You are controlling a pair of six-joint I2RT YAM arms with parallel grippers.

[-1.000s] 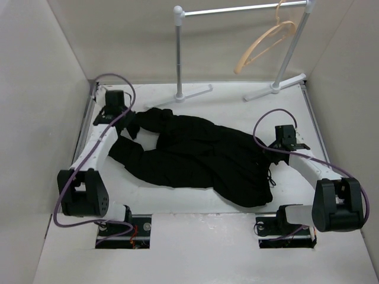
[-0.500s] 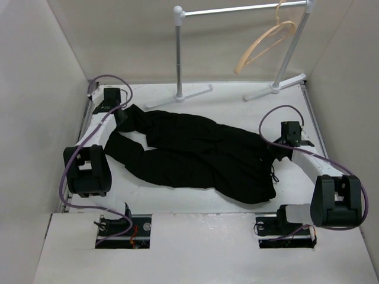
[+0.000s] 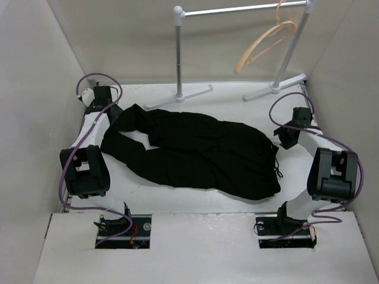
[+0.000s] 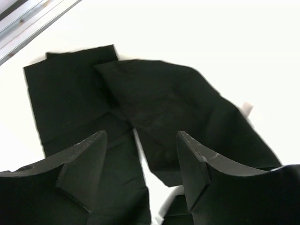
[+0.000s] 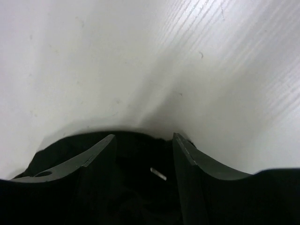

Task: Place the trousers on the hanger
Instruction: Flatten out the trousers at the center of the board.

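The black trousers [image 3: 195,154] lie spread flat across the table, leg ends to the left and waist to the right. The tan hanger [image 3: 263,42] hangs on the rail at the back right, far from both arms. My left gripper [image 3: 112,118] hovers open over the leg ends; in the left wrist view its fingers [image 4: 143,157] stand apart above the two cuffs [image 4: 159,103], gripping nothing. My right gripper [image 3: 283,139] is open at the waist edge; in the right wrist view [image 5: 143,147] dark cloth [image 5: 136,187] and a small pale cord tip [image 5: 158,174] lie below its spread fingers.
A silver rail [image 3: 243,9] on two posts with white feet [image 3: 177,94] [image 3: 275,87] stands at the back. Pale walls close in the table on the left, right and back. A metal strip [image 4: 28,18] runs along the table's left edge.
Both grippers have opened and let go of the trousers. The arms drew outward, left one to the left, right one to the right and back, leaving the cloth stretched longer and flatter.
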